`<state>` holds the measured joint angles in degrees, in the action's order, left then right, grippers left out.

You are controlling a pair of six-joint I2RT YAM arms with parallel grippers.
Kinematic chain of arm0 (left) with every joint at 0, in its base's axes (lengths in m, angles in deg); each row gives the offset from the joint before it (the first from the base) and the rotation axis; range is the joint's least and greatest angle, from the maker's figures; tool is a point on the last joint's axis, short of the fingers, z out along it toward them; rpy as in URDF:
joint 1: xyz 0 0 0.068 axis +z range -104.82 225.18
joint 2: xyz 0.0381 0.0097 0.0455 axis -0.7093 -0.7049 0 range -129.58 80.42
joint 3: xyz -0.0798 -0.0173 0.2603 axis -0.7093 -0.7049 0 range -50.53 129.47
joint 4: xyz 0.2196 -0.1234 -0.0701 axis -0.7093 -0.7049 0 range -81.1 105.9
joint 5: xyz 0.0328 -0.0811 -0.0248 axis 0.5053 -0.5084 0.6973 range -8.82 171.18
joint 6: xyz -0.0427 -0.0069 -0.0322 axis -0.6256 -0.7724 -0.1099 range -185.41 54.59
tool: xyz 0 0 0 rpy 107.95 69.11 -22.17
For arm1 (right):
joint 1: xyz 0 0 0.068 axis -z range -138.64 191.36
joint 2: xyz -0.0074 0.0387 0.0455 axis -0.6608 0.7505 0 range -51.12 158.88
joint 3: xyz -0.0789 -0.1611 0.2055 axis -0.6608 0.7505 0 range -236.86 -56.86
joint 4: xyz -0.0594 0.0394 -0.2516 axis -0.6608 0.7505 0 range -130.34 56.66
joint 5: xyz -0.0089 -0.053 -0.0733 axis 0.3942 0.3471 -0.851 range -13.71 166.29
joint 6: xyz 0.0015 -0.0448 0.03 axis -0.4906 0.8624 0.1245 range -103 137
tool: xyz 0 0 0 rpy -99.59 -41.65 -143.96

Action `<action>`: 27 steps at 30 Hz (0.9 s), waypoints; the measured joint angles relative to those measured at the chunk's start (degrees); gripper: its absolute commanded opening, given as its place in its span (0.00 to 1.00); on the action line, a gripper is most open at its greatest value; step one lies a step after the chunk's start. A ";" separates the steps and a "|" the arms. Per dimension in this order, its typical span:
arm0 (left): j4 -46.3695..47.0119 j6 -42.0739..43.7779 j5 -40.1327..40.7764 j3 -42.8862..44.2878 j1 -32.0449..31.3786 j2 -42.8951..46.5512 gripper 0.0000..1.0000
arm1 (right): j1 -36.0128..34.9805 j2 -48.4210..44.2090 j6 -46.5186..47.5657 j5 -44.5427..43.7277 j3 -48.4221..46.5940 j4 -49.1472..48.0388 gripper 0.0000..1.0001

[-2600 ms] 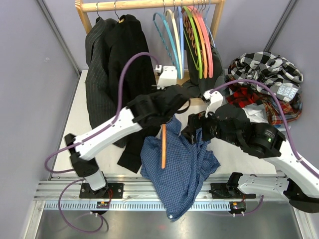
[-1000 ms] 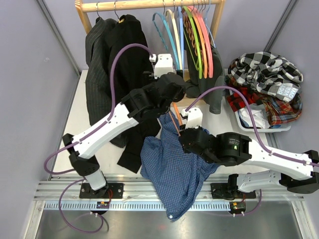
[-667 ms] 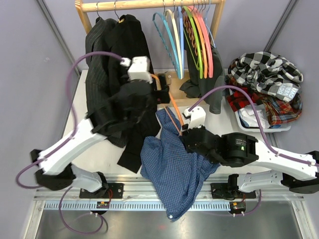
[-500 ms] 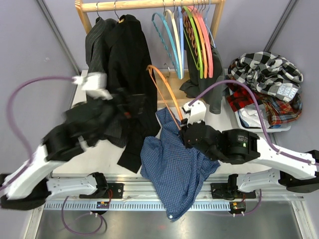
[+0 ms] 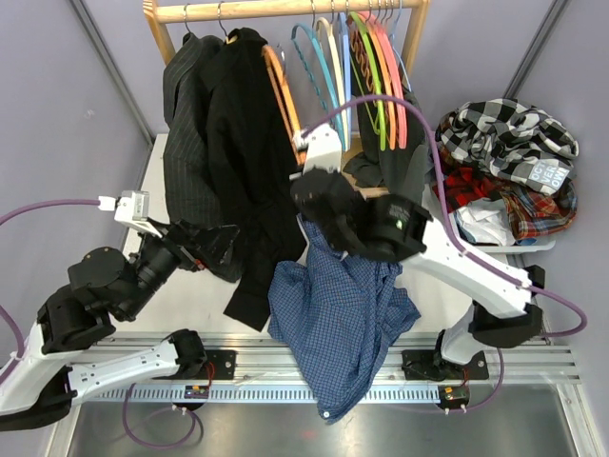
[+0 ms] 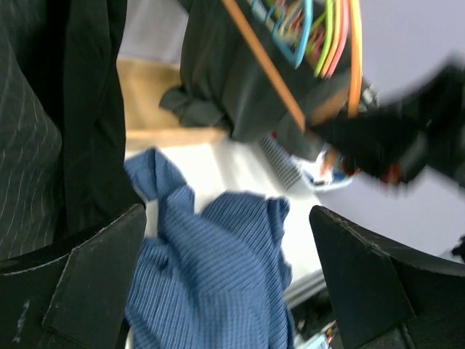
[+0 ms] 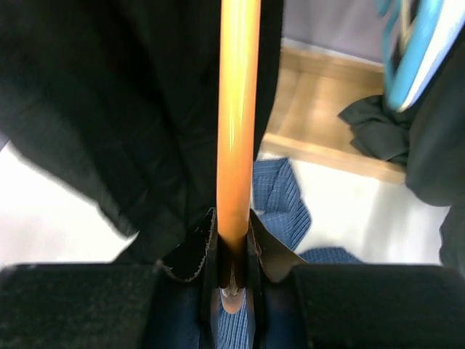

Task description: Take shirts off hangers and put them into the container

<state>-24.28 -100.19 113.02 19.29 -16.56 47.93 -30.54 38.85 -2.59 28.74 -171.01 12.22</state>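
- The blue shirt (image 5: 338,314) lies crumpled on the desk (image 5: 190,295), its tail drooping over the near edge; a passing arm could drag it off entirely; it sits well apart from the container (image 5: 514,246).
- The left pincer (image 6: 227,283) gapes as wide as it goes, holding nothing, high at the left near the hem of the black shirt (image 5: 243,143); that hem touches the blue cloth, so a reach from here might gather the wrong shirt, or both.
- The right pincer (image 7: 232,251) is clamped narrow on the lower end of the bare orange hanger (image 7: 238,109), which slants up toward the wooden rail (image 5: 285,9) just beside the black shirt; the bar looks thin and glossy, so it could swivel or slip in the grip; whether its hook has reached the rail I cannot tell; a misjudged hook might catch the black collar or fall.
- The black and pinstriped shirt (image 5: 186,143) hang there undone.
- Far right, the container is heaped with checked fabric (image 5: 504,129); another shirt may spill over its rim.
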 measured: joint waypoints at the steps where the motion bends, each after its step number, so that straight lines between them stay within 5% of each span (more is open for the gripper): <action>1: -0.90 -0.20 -0.50 -0.37 0.00 -0.02 0.99 | 1.55 1.14 0.44 0.31 -1.51 -0.02 0.00; 15: -2.71 -1.27 -2.34 -1.09 0.00 2.80 0.99 | 21.55 16.37 6.86 16.87 -26.32 4.57 0.00; 27: -2.62 -1.38 -2.93 -1.27 0.02 2.80 0.99 | 28.52 22.67 6.91 30.34 -31.78 4.72 0.00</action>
<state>-26.90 -101.57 110.09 18.03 -16.53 50.72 -2.01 61.52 4.31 59.08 -202.79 16.94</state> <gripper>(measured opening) 0.987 0.198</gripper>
